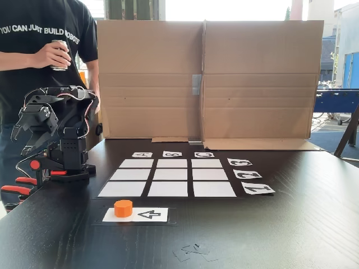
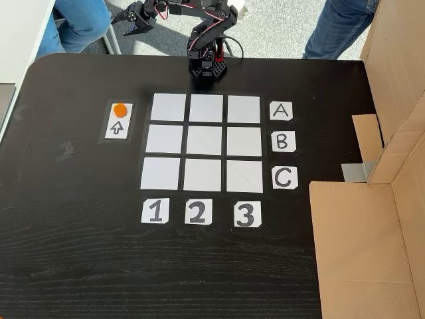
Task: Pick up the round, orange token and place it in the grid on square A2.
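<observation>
On the black table (image 2: 80,252), walled by a cardboard screen (image 1: 258,78), the token (image 2: 119,109) sits on the arrow card (image 2: 118,126) beside the grid (image 2: 204,141), staged for pickup, while the gripper (image 2: 131,18) hangs folded back off the table edge, fingers slightly parted and empty, with square A2 (image 2: 206,108) bare

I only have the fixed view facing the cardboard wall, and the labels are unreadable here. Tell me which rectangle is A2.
Observer: In a fixed view from above, square A2 is the middle plain white paper rectangle in the row nearest the black arm base.
Operator: Give me the token's spot.
Observer: The small round orange plastic token sits on the white paper arrow card, at the arrowhead's end, level with row A.
</observation>
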Controlling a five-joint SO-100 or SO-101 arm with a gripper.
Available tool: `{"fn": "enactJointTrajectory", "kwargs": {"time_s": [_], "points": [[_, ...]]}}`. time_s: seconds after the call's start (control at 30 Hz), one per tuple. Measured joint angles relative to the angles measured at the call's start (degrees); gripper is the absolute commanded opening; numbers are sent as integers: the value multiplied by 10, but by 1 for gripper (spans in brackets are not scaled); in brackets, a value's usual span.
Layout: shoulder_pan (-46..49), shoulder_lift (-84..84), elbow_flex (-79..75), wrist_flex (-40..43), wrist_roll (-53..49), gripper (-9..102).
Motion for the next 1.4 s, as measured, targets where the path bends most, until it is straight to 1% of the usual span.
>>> {"fn": "enactJointTrajectory", "kwargs": {"time_s": [0.13, 0.27, 0.5, 0.63, 0.73, 1.17, 1.4], "points": [[-9, -97, -142, 94, 0, 30], [-25, -169, -265, 159, 0, 33], [-60, -258, -406, 214, -10, 34], [-93, -297, -452, 246, -61, 35], [-112, -315, -465, 252, -72, 38], [-176, -424, -469, 252, -76, 40], [-212, -446, -478, 251, -78, 40]]}}
